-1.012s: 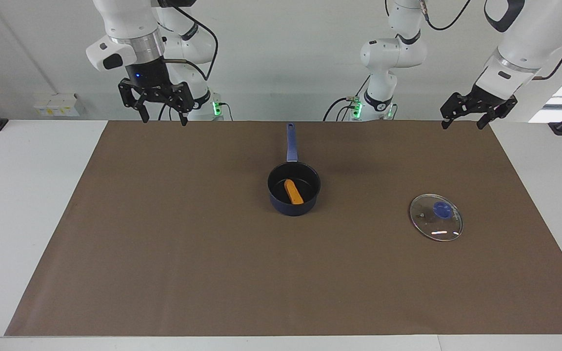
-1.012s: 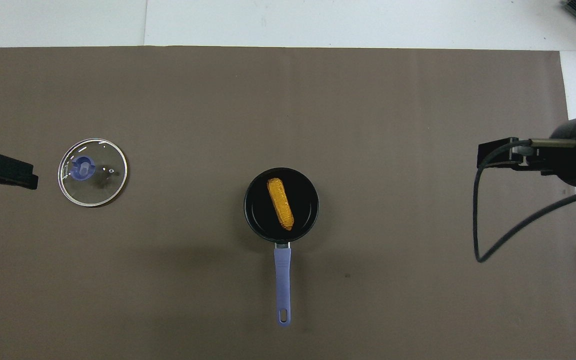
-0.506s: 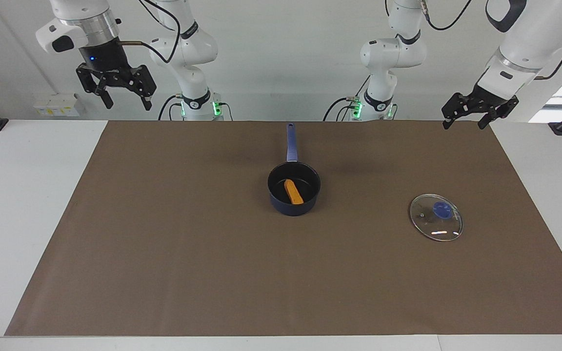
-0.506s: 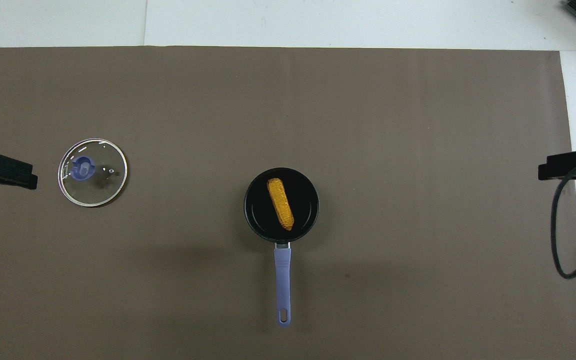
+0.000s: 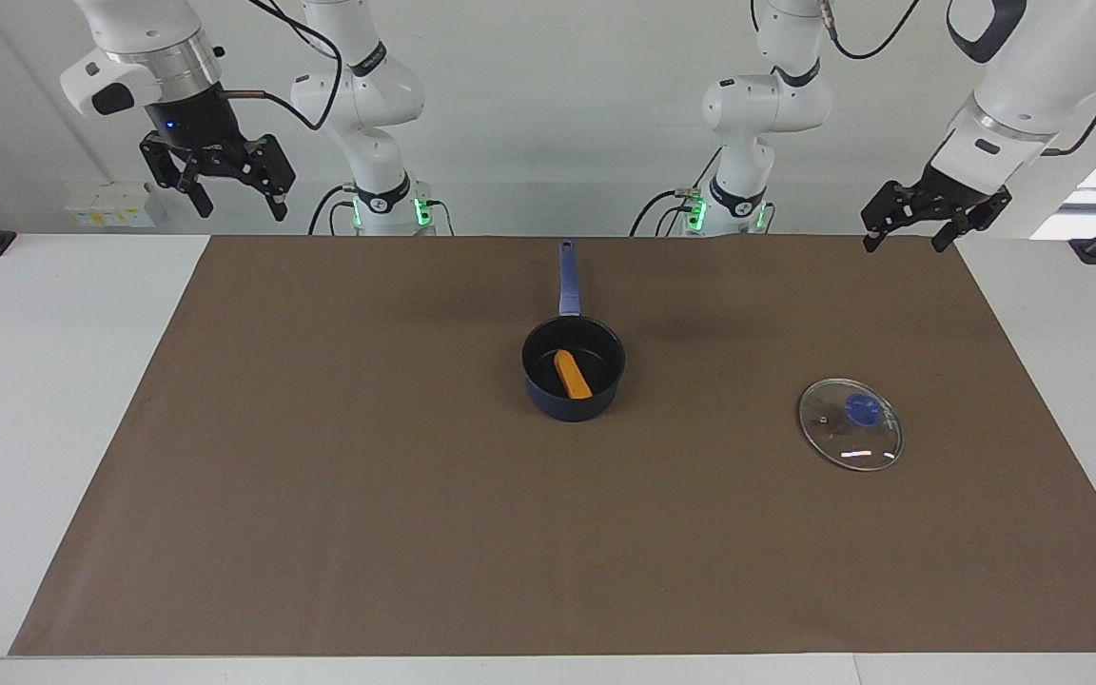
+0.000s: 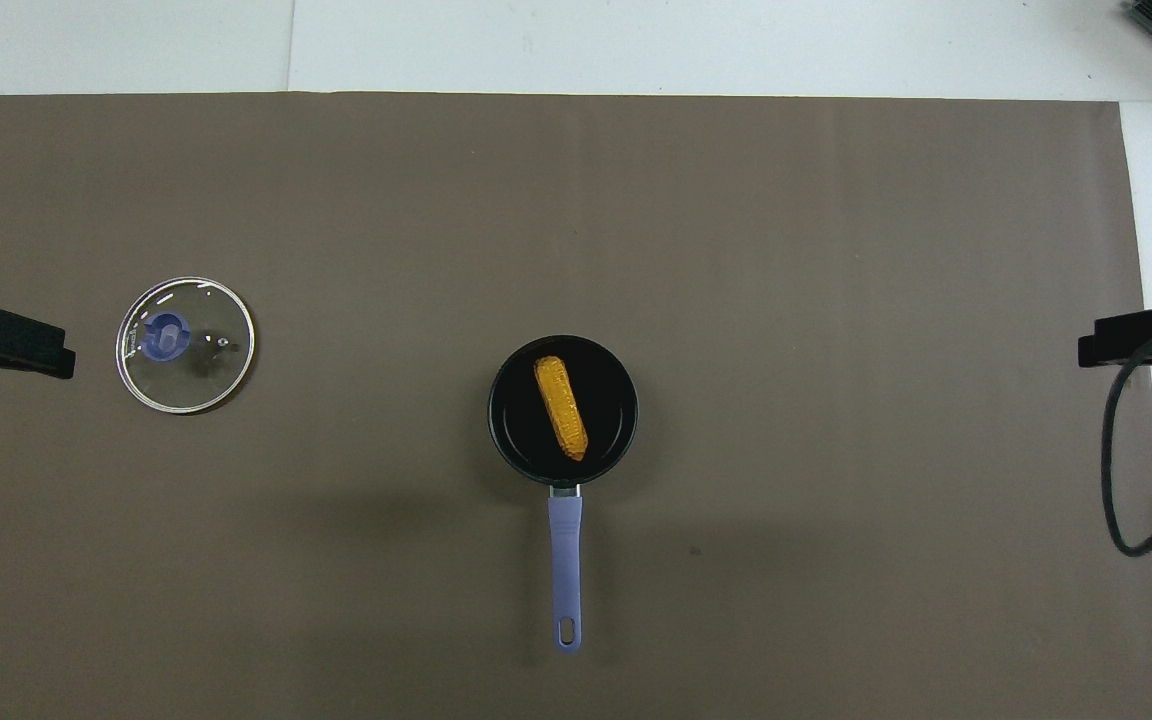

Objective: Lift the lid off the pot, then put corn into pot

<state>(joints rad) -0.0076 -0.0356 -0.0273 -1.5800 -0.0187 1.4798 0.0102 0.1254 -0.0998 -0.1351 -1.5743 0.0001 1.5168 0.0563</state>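
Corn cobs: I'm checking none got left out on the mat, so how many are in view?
1. The only corn lies inside the pot, mid-table. The clear lid covers nothing.

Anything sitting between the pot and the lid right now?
Nothing: only bare brown mat separates the pot from the lid, clearest in the overhead view.

Only two things are standing in the way on the brown surface [image 5: 320, 495]: the pot [image 5: 573, 379] at the middle, handle pointing toward 12 o'clock in the facing view, and the lid [image 5: 850, 424] lying flat toward 4 o'clock, well apart.
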